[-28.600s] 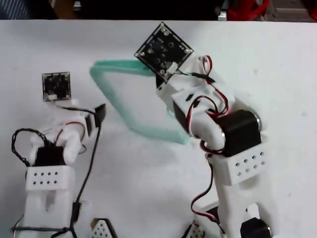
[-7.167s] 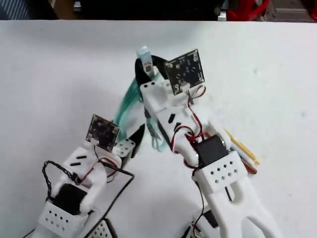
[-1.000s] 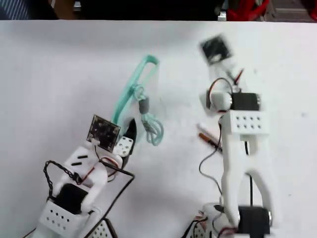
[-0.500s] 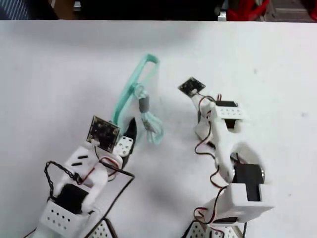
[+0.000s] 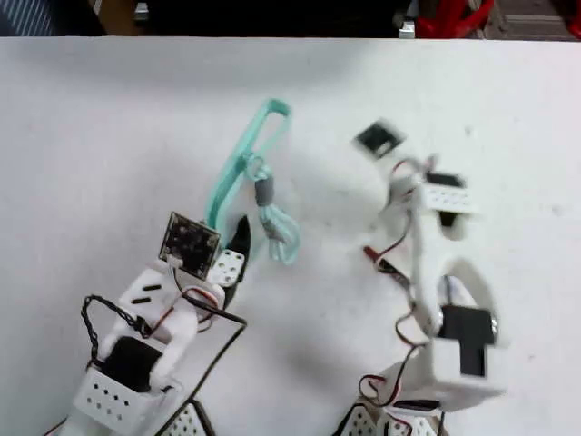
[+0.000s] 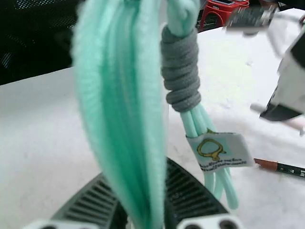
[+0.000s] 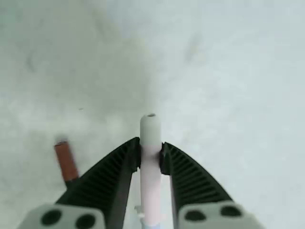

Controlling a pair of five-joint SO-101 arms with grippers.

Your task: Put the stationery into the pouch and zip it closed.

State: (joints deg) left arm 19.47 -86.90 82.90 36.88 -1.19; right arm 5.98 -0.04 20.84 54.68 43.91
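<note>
Slippage is the main risk; the right fingers [image 7: 119,167] pinch a white pen [image 7: 150,131] near its end, so it could pivot out; the left fingers [image 6: 190,196] clamp the pouch [image 6: 121,119] edge-up over the bench [image 5: 109,118], its mouth seemingly flat, inviting a miss.

One mint-green pouch [image 5: 238,173] at upper centre, one white pen [image 7: 150,157], one brown-ended pencil [image 7: 65,161] and two robot arms, left arm [image 5: 150,304] lower left, right arm [image 5: 434,272] lower right, on one white desk [image 5: 91,118].
</note>
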